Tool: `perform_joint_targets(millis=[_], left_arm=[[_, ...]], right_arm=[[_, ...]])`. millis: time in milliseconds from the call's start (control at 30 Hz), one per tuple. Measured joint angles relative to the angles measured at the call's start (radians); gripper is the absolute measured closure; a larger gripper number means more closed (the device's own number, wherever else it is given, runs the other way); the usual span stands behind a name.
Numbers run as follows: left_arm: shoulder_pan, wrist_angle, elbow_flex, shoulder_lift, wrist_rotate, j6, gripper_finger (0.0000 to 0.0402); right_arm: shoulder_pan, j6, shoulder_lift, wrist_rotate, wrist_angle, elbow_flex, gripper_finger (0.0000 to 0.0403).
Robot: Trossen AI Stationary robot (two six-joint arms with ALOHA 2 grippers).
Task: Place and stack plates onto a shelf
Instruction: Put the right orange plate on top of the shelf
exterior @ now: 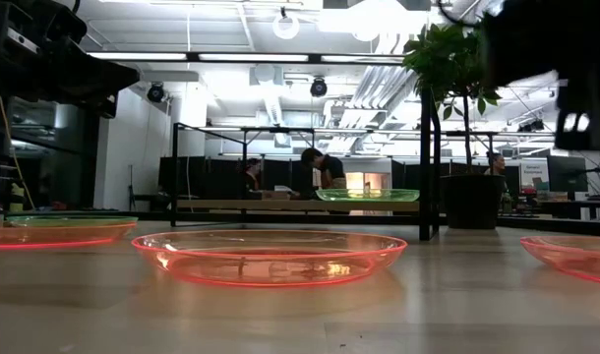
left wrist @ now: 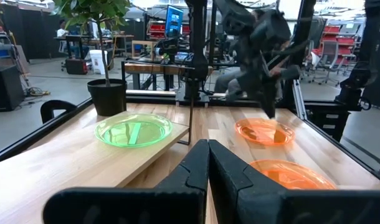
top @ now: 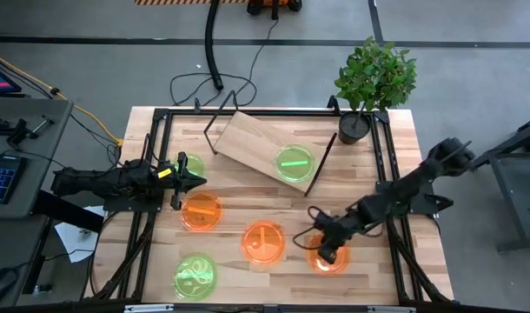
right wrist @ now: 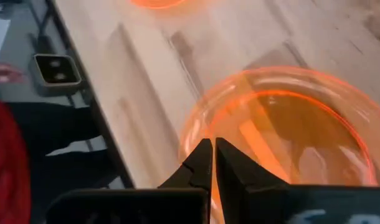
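Note:
The shelf (top: 263,146) stands slanted at the table's far middle and carries one green plate (top: 294,163), also seen in the left wrist view (left wrist: 134,131). A second green plate (top: 190,163) lies beside my left gripper (top: 201,181), which is shut (left wrist: 209,155) and hovers near an orange plate (top: 201,211). Another orange plate (top: 263,242) and a third green plate (top: 195,276) lie flat on the table nearer the front. My right gripper (top: 324,254) is shut (right wrist: 210,147) over the left rim of the third orange plate (right wrist: 283,124). My left gripper touches nothing. My right gripper's shut fingertips point down at the orange plate's rim (right wrist: 193,134) on its left side. The plate lies flat on the table. I cannot tell whether the fingers touch it.
A potted plant (top: 374,83) stands at the far right corner beside the shelf. A dark metal frame (top: 157,156) rings the tabletop. Bare wood lies between the shelf and the orange plates. People sit in the room beyond (exterior: 320,172).

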Motion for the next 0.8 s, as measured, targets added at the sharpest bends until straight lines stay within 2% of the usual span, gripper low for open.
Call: perform_joint_targets(millis=[167, 267, 367, 467, 600, 800], left_arm=[[0.000, 0.000, 0.000, 0.000, 0.000, 0.000, 0.0401], [0.000, 0.000, 0.000, 0.000, 0.000, 0.000, 0.0401], [0.000, 0.000, 0.000, 0.000, 0.000, 0.000, 0.0401], [0.000, 0.000, 0.000, 0.000, 0.000, 0.000, 0.0401], [0.000, 0.000, 0.000, 0.000, 0.000, 0.000, 0.0401], [0.000, 0.000, 0.000, 0.000, 0.000, 0.000, 0.0401]], right_arm=[[0.057, 0.136, -0.188, 0.126, -0.222, -0.057, 0.0396], [0.098, 0.273, -0.300, 0.188, -0.221, -0.145, 0.0375], [0.137, 0.408, -0.380, 0.253, -0.135, -0.252, 0.0337], [0.164, 0.495, -0.407, 0.300, -0.039, -0.354, 0.0289], [0.166, 0.520, -0.399, 0.289, 0.037, -0.432, 0.0236], [0.166, 0.496, -0.398, 0.266, 0.069, -0.446, 0.0211]])
